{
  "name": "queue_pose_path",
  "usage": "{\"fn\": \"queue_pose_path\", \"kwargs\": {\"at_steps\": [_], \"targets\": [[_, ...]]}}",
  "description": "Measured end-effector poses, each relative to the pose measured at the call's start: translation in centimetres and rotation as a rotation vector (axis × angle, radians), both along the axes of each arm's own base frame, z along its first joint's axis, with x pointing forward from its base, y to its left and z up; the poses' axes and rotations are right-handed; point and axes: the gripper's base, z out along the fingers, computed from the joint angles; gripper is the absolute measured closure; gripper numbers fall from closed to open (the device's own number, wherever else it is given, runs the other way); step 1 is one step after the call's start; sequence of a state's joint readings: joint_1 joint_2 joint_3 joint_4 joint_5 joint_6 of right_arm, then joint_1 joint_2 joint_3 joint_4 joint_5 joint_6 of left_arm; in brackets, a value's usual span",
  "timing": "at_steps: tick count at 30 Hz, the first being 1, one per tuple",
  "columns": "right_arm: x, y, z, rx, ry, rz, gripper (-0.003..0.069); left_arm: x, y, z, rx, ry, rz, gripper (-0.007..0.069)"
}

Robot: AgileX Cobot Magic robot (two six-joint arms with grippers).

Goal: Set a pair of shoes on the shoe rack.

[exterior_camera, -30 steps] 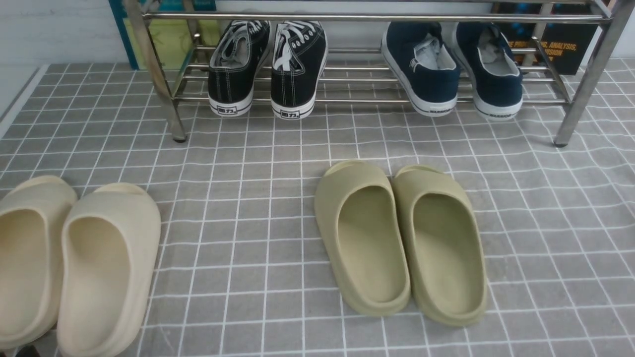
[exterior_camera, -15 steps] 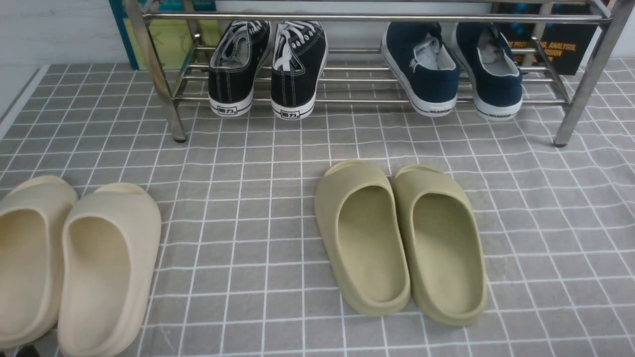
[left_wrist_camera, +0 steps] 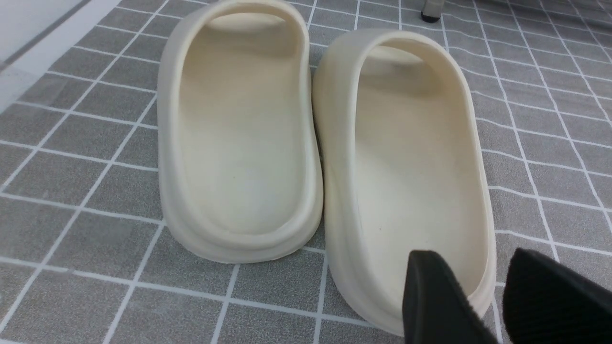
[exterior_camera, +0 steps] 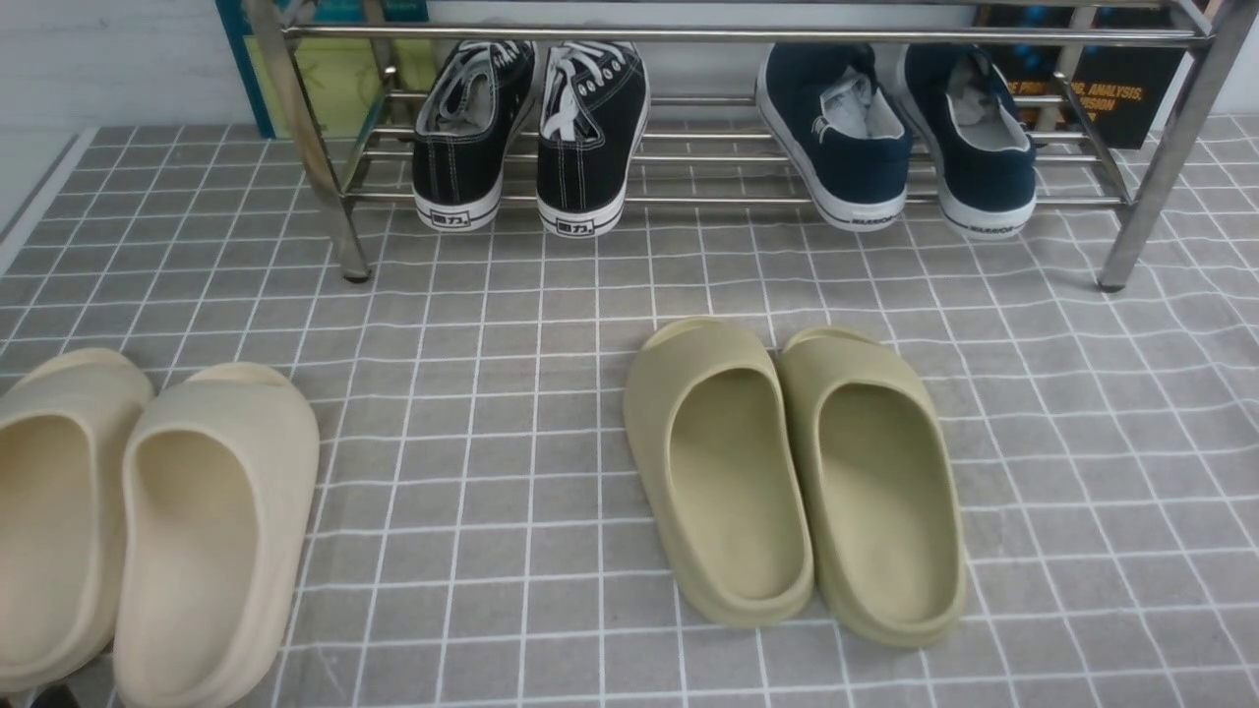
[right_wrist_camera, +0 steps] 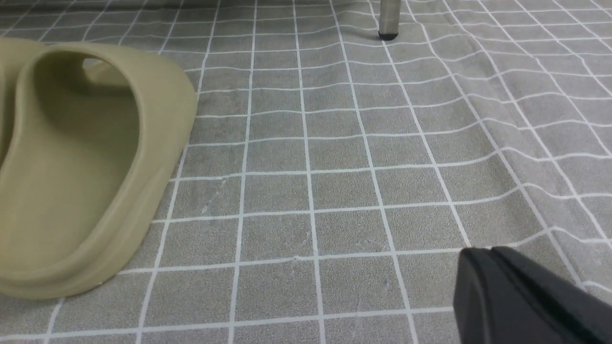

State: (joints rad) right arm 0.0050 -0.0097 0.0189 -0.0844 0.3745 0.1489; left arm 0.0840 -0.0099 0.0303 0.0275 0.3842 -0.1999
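Observation:
The pair of shoes, two navy slip-ons [exterior_camera: 848, 143] [exterior_camera: 974, 147] with white soles, rests on the lower bars at the right of the shoe rack [exterior_camera: 728, 35], heels toward me. Only a black tip of my left gripper shows in the front view, at the bottom left edge. In the left wrist view my left gripper [left_wrist_camera: 473, 258] is open, its black fingers either side of the heel rim of a cream slide [left_wrist_camera: 411, 157], holding nothing. My right gripper [right_wrist_camera: 487, 251] is shut and empty over bare floor mat, to the right of an olive slide [right_wrist_camera: 81, 172].
Two black lace-up sneakers [exterior_camera: 531, 138] sit at the rack's left. An olive pair of slides [exterior_camera: 797, 482] lies mid-floor and a cream pair [exterior_camera: 138, 521] at the left. Rack legs [exterior_camera: 339, 226] [exterior_camera: 1131, 236] stand on the grey tiled mat.

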Motion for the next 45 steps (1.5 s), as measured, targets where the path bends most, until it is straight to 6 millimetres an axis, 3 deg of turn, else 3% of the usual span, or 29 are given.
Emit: {"fn": "queue_pose_path", "kwargs": {"at_steps": [45], "targets": [[-0.02, 0.0, -0.01, 0.001, 0.005, 0.0, 0.0643, 0.0, 0.0, 0.0, 0.0, 0.0, 0.0, 0.0386]]}}
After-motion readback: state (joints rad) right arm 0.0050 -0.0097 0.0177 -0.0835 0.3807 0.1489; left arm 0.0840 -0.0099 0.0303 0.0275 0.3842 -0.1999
